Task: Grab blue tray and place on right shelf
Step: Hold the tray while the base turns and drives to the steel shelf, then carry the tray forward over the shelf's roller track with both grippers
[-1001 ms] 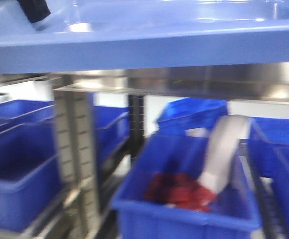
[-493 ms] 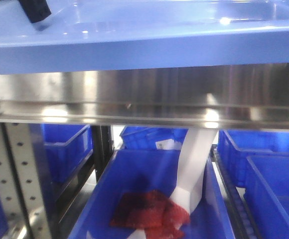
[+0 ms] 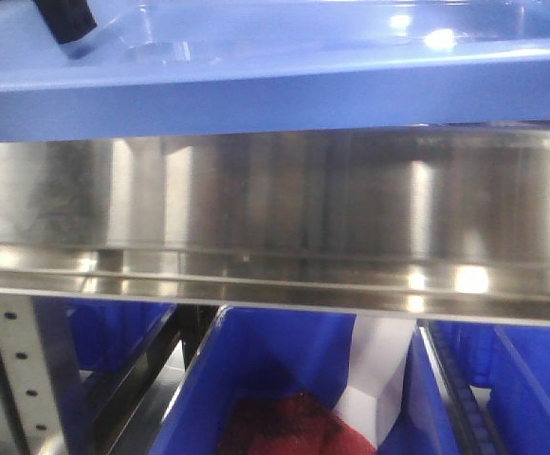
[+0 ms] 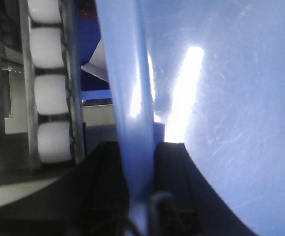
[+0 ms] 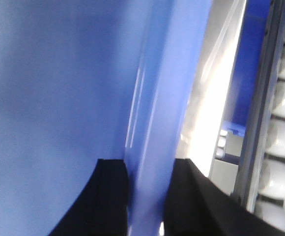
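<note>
The blue tray [image 3: 284,90] spans the top of the front view, and the steel front lip of the right shelf [image 3: 284,204] fills the frame directly beneath it. The left tool [image 4: 138,169] is clamped on the tray's rim, one black finger on each side; the right tool [image 5: 150,196] pinches the opposite rim likewise. Only the wrist views show white rollers [image 4: 50,93] beside the tray. The front and left wrist views show a dark-blue bin [image 3: 284,360] holding a red item [image 3: 289,431] below the shelf. Compared with half a second ago, the lip looms larger and sits lower, hiding more of the bin.
</note>
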`<act>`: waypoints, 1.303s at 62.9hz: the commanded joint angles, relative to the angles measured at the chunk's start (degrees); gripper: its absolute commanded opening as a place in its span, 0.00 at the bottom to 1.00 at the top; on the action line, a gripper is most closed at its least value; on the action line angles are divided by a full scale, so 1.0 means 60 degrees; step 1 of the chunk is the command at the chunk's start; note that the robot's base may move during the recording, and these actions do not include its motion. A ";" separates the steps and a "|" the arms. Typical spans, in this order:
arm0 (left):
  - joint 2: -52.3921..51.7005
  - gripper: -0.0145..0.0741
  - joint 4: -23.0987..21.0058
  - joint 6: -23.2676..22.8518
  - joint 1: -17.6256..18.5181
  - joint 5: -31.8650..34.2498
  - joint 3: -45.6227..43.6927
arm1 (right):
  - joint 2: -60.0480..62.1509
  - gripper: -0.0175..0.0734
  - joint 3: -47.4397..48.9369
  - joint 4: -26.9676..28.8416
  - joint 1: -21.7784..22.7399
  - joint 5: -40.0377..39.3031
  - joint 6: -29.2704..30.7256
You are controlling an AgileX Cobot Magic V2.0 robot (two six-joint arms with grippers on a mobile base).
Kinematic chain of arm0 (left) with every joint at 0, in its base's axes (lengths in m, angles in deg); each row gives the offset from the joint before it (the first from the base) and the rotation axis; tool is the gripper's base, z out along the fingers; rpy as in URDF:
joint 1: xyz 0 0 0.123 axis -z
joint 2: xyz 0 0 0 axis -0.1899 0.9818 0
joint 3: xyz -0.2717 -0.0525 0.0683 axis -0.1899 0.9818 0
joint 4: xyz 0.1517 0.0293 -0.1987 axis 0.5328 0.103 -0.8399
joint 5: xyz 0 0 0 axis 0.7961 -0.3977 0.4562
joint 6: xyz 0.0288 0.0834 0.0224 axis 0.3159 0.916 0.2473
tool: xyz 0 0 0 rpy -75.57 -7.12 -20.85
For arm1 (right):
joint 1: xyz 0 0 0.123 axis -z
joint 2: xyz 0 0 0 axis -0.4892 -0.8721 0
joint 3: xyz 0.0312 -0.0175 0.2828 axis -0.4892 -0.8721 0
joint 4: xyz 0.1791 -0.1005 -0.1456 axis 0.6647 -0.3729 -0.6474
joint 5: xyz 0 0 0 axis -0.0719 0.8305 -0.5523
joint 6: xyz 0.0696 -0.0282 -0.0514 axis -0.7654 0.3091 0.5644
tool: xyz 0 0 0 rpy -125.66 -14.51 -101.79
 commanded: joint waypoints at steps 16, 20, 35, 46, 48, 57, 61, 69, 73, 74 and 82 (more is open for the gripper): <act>-0.0333 0.11 -0.0186 0.0398 0.0101 -0.0955 -0.0286 | 0.0249 0.26 0.0333 -0.0325 -0.0007 -0.0415 0.0366; -0.0333 0.11 -0.0186 0.0398 0.0101 -0.0955 -0.0286 | 0.0249 0.26 0.0333 -0.0325 -0.0007 -0.0415 0.0366; -0.0333 0.11 -0.0186 0.0398 0.0101 -0.0955 -0.0286 | 0.0249 0.26 0.0333 -0.0325 -0.0007 -0.0415 0.0366; -0.0333 0.11 -0.0186 0.0398 0.0101 -0.0955 -0.0286 | 0.0249 0.26 0.0333 -0.0325 -0.0007 -0.0415 0.0366; -0.0333 0.11 -0.0186 0.0398 0.0101 -0.0955 -0.0286 | 0.0249 0.26 0.0333 -0.0325 -0.0007 -0.0415 0.0366; -0.0333 0.11 -0.0186 0.0398 0.0101 -0.0955 -0.0286 | 0.0249 0.26 0.0333 -0.0325 -0.0007 -0.0427 0.0366; -0.0333 0.11 -0.0186 0.0398 0.0101 -0.0955 -0.0286 | 0.0249 0.26 0.0333 -0.0325 -0.0007 -0.0495 0.0366; -0.0333 0.11 -0.0186 0.0398 0.0101 -0.0955 -0.0286 | 0.0249 0.26 0.0333 -0.0325 -0.0007 -0.0636 0.0366; -0.0333 0.11 -0.0186 0.0398 0.0101 -0.0955 -0.0286 | 0.0249 0.26 0.0333 -0.0325 -0.0007 -0.0636 0.0366; -0.0333 0.11 -0.0186 0.0398 0.0101 -0.0955 -0.0286 | 0.0249 0.26 0.0333 -0.0325 -0.0007 -0.0636 0.0366; -0.0333 0.11 -0.0210 0.0398 0.0101 -0.0955 -0.0286 | 0.0249 0.26 0.0333 -0.0325 -0.0007 -0.0636 0.0366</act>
